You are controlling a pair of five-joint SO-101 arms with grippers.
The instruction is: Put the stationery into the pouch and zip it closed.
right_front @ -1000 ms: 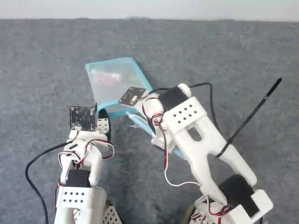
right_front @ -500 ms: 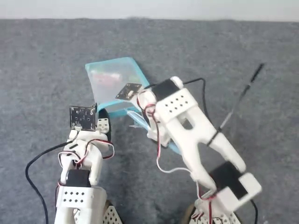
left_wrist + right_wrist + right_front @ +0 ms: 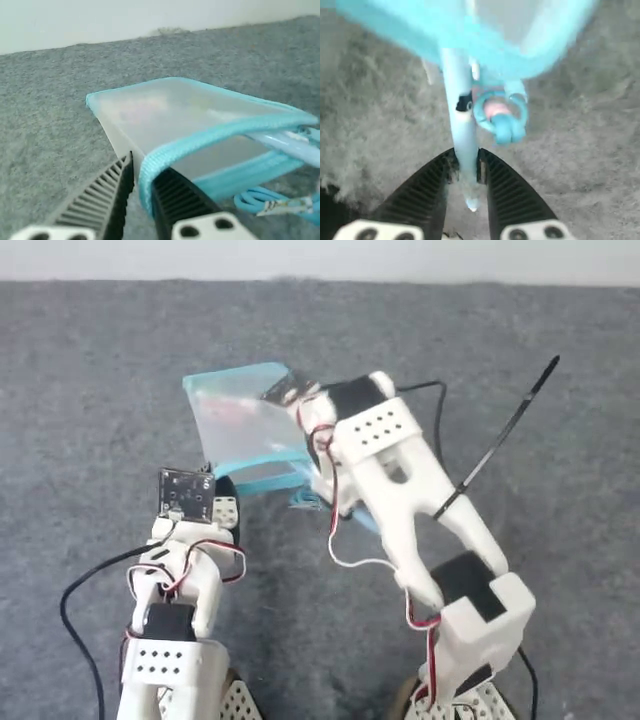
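Near the far edge of the grey worktop (image 3: 90, 360) lies the pouch (image 3: 235, 425), one corner hidden under the right arm (image 3: 400, 490) and its contents only a pink blur. The left gripper (image 3: 141, 167) pinches its teal zip edge. The right gripper (image 3: 466, 159) clamps a pale blue pen (image 3: 461, 120), whose far end is lost at the pouch's mouth.

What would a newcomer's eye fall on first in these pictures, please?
The translucent pouch with its turquoise trim, lying on the grey table, draws the eye first. The left hand pinches its zip edge, while the right hand grips a pale blue pen whose far end meets the pouch's mouth.
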